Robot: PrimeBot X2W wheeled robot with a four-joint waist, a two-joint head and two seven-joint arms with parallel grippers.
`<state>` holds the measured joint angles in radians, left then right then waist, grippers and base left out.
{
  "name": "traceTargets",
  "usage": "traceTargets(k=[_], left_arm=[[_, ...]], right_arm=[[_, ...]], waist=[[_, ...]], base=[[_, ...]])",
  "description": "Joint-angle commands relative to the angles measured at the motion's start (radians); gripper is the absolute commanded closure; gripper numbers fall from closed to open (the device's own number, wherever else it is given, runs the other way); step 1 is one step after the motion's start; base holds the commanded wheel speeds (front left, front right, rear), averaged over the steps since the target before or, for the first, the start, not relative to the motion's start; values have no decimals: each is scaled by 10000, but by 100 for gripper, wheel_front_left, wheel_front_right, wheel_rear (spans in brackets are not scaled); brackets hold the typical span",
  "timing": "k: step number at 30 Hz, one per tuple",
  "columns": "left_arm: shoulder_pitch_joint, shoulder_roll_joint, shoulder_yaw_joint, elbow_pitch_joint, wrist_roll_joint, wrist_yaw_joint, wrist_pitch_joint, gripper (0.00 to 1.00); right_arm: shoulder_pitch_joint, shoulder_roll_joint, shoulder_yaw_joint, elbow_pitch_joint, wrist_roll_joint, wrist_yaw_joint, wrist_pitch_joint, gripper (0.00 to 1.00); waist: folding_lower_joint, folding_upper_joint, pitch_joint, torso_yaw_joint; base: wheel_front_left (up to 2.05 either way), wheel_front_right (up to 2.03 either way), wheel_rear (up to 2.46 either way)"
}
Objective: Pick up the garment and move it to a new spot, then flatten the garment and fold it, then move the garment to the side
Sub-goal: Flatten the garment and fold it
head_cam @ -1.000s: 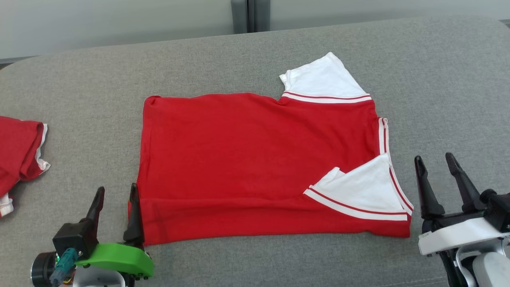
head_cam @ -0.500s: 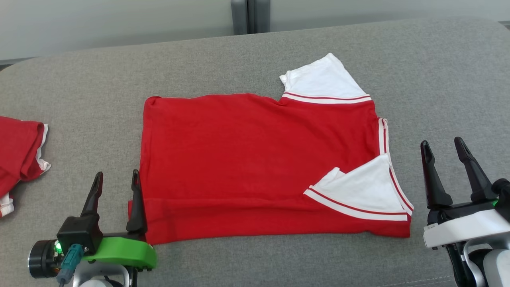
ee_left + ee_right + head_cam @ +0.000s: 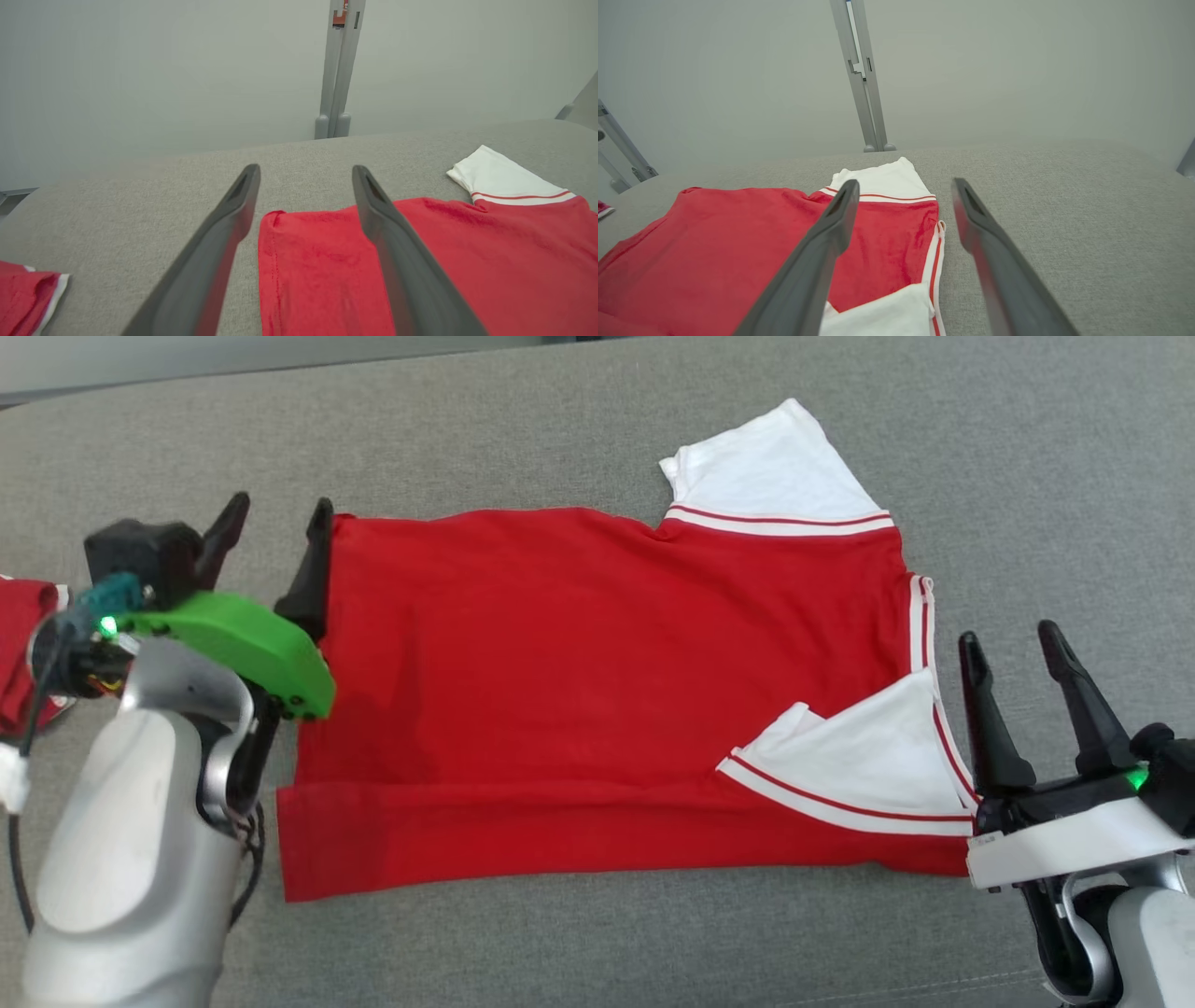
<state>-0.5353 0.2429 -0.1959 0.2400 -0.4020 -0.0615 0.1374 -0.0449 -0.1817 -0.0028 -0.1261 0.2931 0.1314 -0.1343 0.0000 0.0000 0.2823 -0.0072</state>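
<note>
In the head view you have one red shirt [image 3: 597,681] lying spread flat on the grey cushion [image 3: 560,952], roughly in the middle. It has two white sleeves: one sleeve [image 3: 775,476] sticks out at the far edge, and the other sleeve [image 3: 859,765] is folded in over the red body near the right corner. A second red garment [image 3: 19,644] lies bunched at the far left, well apart from the shirt. Your left gripper [image 3: 280,513] sits at the shirt's far left corner, its two fingers spread wide with nothing between them. Your right gripper [image 3: 1006,635] is just beside the shirt's right edge, also spread wide and empty.

In the left wrist view, the left gripper [image 3: 306,169] has both fingers apart. The shirt's [image 3: 444,261] corner shows between them, and one finger crosses the red cloth; whether it touches, you cannot tell. One white sleeve [image 3: 504,182] shows at the right, the second garment [image 3: 23,298] at the lower left, and one grey post [image 3: 336,70] stands behind the cushion.

In the right wrist view, the right gripper [image 3: 906,183] is wide apart and holds nothing. The shirt [image 3: 714,242] lies to the left with both sleeves visible, and one post [image 3: 861,70] stands behind.
</note>
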Motion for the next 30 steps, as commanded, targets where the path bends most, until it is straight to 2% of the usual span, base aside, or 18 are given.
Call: traceTargets(k=[1, 8, 17, 18, 19, 20, 26, 30], left_arm=[[-517, 234, -10, 486, -17, -117, 192, 0], [-2357, 305, -202, 3598, -567, -520, 770, 0], [-3881, 348, -381, 6519, -788, -632, 645, 0], [-3967, 306, -441, 6717, -784, -647, 675, 13], [-4077, 258, -514, 6939, -784, -663, 687, 67], [-4091, 222, -561, 7110, -787, -668, 698, 100], [-4361, 117, -892, 7807, -847, -680, 329, 100], [-4650, -96, -1103, 8038, -936, -692, 57, 100]], right_arm=[[-201, -31, 90, 59, 59, -15, -88, 0], [-551, 37, 298, 298, 208, -15, -380, 0], [-800, -143, 180, 600, 357, -15, -490, 0], [-828, -175, 105, 645, 350, -15, -489, 0], [-895, -224, 20, 690, 366, -15, -484, 0], [-970, -273, -35, 739, 388, -15, -477, 0], [-2170, -835, -238, 1555, 730, -15, -278, 0], [-3633, -1275, 130, 2758, 1321, -15, 18, 0]], waist=[[0, 0, 440, -343], [0, 0, 1166, -772], [0, 0, 1704, -970], [0, 0, 1712, -960], [0, 0, 1726, -941], [0, 0, 1723, -925], [0, 0, 1643, -834], [0, 0, 1708, -625]], base=[[0, 0, 0], [0, 0, 0], [0, 0, 0], [0, 0, 0], [0, 0, 0], [0, 0, 0], [0, 0, 0], [0, 0, 0]])
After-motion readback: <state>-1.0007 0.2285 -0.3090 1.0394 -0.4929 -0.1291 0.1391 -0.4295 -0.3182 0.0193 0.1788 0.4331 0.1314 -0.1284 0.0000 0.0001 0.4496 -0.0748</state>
